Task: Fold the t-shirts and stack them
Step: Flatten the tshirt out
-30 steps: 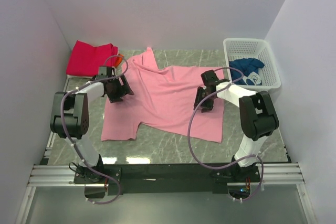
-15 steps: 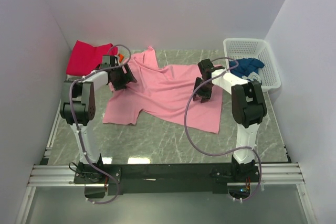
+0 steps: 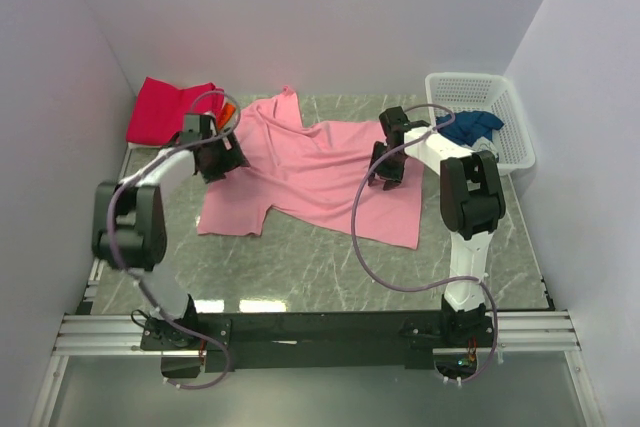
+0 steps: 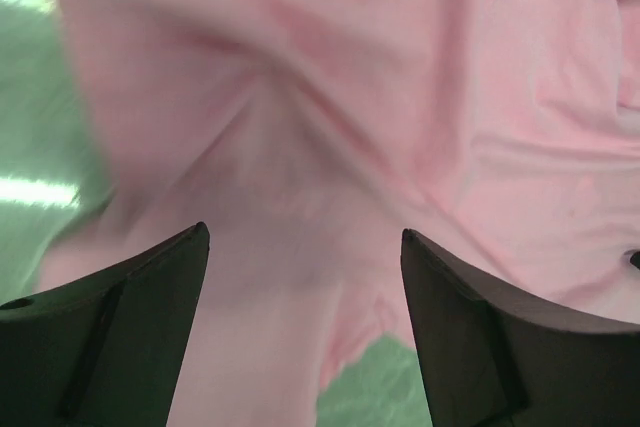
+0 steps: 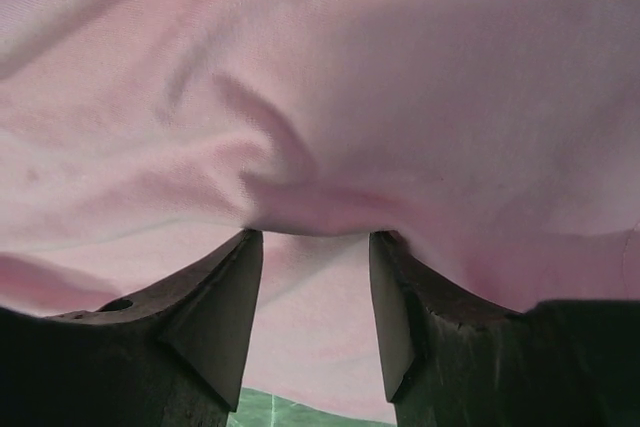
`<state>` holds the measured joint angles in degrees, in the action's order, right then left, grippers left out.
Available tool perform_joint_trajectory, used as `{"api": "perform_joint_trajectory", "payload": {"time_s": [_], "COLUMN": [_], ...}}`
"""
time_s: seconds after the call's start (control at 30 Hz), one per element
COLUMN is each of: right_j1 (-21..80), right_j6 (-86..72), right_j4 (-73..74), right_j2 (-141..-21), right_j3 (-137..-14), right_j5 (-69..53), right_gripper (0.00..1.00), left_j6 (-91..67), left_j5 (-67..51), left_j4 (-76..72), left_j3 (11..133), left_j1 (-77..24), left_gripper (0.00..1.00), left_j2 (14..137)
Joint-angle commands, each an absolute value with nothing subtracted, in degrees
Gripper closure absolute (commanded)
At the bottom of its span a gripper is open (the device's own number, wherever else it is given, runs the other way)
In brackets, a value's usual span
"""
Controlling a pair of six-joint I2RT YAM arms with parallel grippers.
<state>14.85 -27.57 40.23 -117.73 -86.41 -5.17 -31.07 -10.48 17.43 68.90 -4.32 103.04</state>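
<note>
A light pink t-shirt [image 3: 310, 177] lies spread and wrinkled on the green marble table [image 3: 300, 267]. My left gripper [image 3: 215, 157] is over its left sleeve area. In the left wrist view the gripper [image 4: 303, 237] is wide open, with pink cloth [image 4: 330, 97] below it and nothing held. My right gripper [image 3: 388, 167] is on the shirt's right side. In the right wrist view the gripper [image 5: 312, 242] has its jaws apart, with a fold of pink cloth [image 5: 320, 202] bunched across the fingertips. A magenta-red t-shirt [image 3: 170, 112] lies at the back left, with an orange one [image 3: 228, 112] peeking out beside it. A dark blue t-shirt [image 3: 470, 127] lies in the basket.
A white plastic mesh basket [image 3: 500, 87] stands at the back right corner. White walls close in the table on the left, back and right. Bare marble shows along the near side in front of the pink shirt.
Both arms have reached farther toward the back. The pink shirt has slid away from the near edge with them, and its lower hem now lies farther back.
</note>
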Motion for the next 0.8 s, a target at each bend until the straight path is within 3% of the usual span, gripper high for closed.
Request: {"api": "perform_joint_trajectory", "payload": {"time_s": [0.0, 0.27, 0.4, 0.53, 0.77], "right_j1": [14.7, 14.6, 14.7, 14.6, 14.6], "right_j6": [-27.7, -29.0, -29.8, -30.2, -31.0], "right_j4": [40.2, 37.1, 35.8, 35.2, 34.1], "right_j2": [-113.3, -105.0, -99.5, -94.0, -86.2], "right_j3": [-88.2, -80.1, -73.6, -68.5, -61.4], "right_j5": [-5.2, -6.1, -6.0, -4.9, -3.9], "right_gripper": [0.46, 0.46, 0.46, 0.46, 0.46], "left_j6": [-34.7, -44.2, -47.2, -47.1, -46.7], "left_j5": [-0.2, 10.8, 6.7, 7.9, 7.6], "left_j4": [18.9, 24.8, 25.0, 25.1, 23.3], "left_j3": [62.3, 45.0, 38.9, 35.4, 31.6], "left_j1": [-4.5, -2.0, 5.1, 5.6, 5.7], "left_gripper": [0.16, 0.15, 0.21, 0.35, 0.45], "left_j2": [90.0, 72.2, 69.4, 66.5, 66.7]}}
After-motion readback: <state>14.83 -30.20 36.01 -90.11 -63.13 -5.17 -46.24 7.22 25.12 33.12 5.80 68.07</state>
